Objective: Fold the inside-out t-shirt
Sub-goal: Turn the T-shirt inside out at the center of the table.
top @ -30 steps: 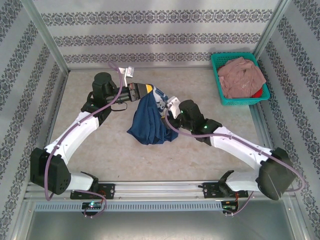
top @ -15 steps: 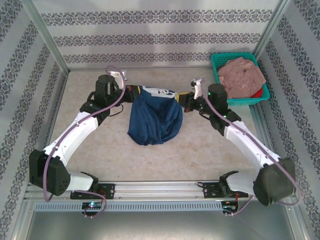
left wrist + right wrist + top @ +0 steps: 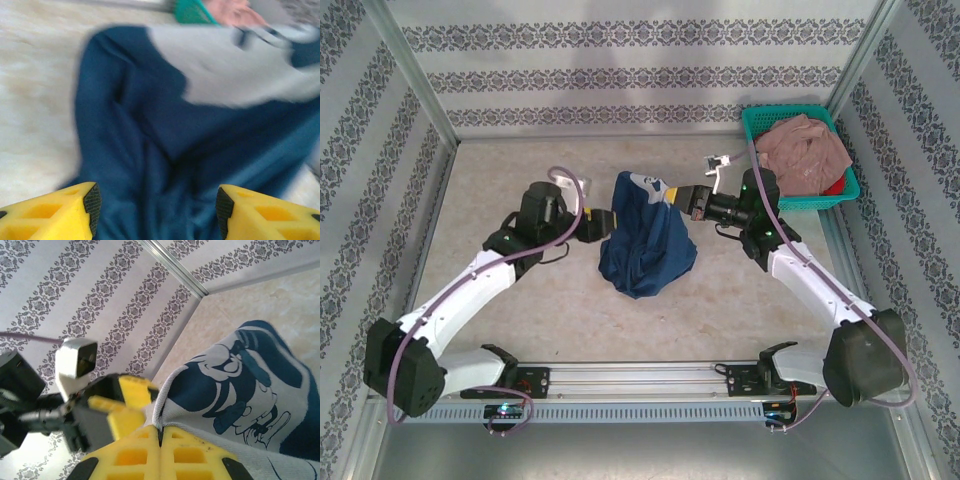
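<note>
1. Navy shirt (image 3: 645, 250) hangs bunched from the right gripper (image 3: 680, 197). Its lower end seems to rest on the table (image 3: 520, 170) below the fingertips.
2. Right fingers (image 3: 190, 450) are pressed together on a top edge of the shirt. The cloth is pinched at the tips, and the grey print panel spreads just beyond them.
3. Left gripper (image 3: 600, 222) is spread wide and holds nothing. In the left wrist view, cloth fills the gap ahead of its fingers (image 3: 65, 220) but is not pinched. That view is blurred, so I cannot tell whether the pads touch it.
4. Judged step: the left gripper takes a fresh grip on the shirt's near side, so both arms can stretch it out flat.
5. To do it well, pick one clear edge or corner ahead of the left tips, not the middle of the bunch. Push the tips past a single layer, then close.
6. Right grip should hold firm while the left one closes. If it slips, the shirt will likely drop into a heap.
7. Risk: the left fingers catch several layers, and the shirt then won't open out when pulled.
8. Basket (image 3: 760, 190) with the pink garment (image 3: 805, 152) sits behind the right gripper, clear of the shirt. Leave it alone.
</note>
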`<control>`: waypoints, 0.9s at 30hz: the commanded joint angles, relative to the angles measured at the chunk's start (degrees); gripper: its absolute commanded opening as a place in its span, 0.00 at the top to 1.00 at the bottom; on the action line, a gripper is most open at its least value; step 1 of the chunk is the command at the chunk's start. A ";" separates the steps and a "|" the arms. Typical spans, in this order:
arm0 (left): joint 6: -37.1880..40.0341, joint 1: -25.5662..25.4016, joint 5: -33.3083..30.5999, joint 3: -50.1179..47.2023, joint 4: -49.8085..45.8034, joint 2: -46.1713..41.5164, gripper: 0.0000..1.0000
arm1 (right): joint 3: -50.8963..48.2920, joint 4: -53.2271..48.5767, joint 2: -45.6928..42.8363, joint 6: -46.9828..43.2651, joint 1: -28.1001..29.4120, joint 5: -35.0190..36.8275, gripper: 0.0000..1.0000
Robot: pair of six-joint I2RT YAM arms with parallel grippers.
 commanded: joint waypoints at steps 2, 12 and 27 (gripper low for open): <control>1.82 -3.86 11.99 -0.32 5.12 8.46 0.35 | 1.33 2.67 0.19 1.21 -0.96 -2.80 1.00; 5.51 -7.19 15.13 2.02 8.31 25.88 0.83 | 5.39 4.75 -0.40 7.70 -5.98 0.00 1.00; 9.53 -9.49 10.04 -14.39 16.34 11.00 0.58 | 3.34 -2.87 0.23 3.50 -11.96 -2.88 1.00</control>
